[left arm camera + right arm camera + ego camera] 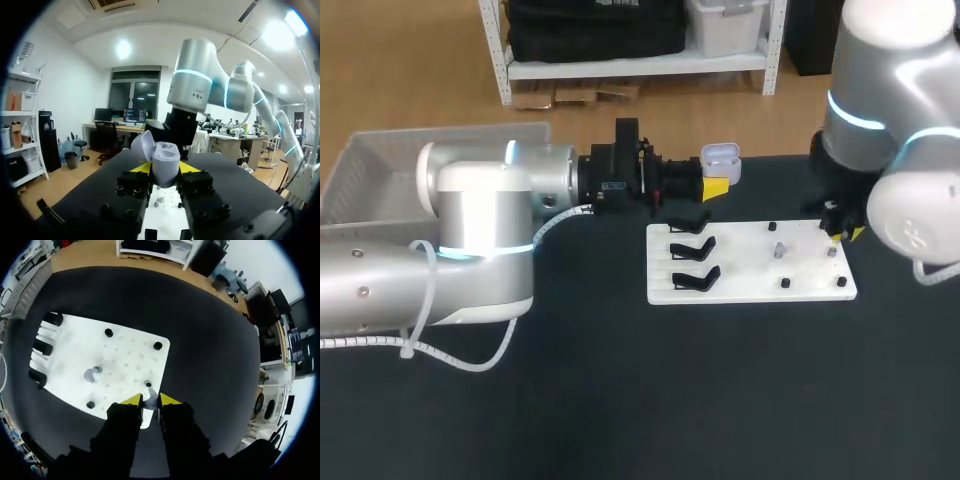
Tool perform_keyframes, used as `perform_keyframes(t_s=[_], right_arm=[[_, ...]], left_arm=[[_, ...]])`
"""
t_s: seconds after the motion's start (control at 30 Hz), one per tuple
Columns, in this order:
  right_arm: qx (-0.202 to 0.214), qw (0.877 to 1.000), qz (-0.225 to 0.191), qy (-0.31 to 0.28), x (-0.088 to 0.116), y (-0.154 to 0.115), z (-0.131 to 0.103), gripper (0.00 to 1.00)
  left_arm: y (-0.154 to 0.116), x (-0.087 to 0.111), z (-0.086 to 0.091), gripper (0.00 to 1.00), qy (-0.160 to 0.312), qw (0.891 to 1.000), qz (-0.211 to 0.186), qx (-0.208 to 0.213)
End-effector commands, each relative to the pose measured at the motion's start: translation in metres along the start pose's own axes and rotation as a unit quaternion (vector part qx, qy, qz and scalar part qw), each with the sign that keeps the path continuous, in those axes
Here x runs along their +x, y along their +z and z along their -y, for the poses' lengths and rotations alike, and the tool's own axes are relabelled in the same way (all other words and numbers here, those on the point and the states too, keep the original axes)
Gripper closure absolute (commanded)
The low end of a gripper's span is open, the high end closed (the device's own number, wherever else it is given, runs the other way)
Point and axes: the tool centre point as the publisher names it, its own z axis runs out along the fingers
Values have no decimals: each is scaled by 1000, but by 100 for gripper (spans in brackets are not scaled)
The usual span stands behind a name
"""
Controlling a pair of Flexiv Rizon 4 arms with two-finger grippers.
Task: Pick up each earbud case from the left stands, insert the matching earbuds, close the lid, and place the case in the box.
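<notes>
Since the earbud case (722, 157) looks light, stiff and slick, we hold its lower shell.
Our left gripper (165, 168) pinches it, lid (142, 144) open, above the table (620, 400) beside the white board (750, 285); our right gripper (150, 400) nips a tiny, easily dropped earbud (149, 403) at the board's corner.

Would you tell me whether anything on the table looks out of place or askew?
Nothing stands out: the open earbud case is held in the left gripper, the white board lies flat with its black stands in a row, and the right gripper pinches an earbud.
</notes>
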Motion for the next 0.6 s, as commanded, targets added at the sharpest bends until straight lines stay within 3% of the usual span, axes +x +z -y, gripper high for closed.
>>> perform_keyframes(t_s=[0.03,0.2,0.33,0.47,0.6], right_arm=[[-2,1000,2,4,13,-43,-1,100],[-9,1000,-3,12,25,-73,-8,100],[13,1000,-10,-5,33,-97,-18,100],[1,1000,2,6,40,-117,-27,100],[1,1000,2,6,40,-117,-27,100]], left_arm=[[0,1,0,100,2,1000,3,-1],[0,1,0,100,2,1000,3,-1],[0,1,0,100,2,1000,3,-1],[0,1,0,100,2,1000,3,-1],[0,1,0,100,2,1000,3,-1]])
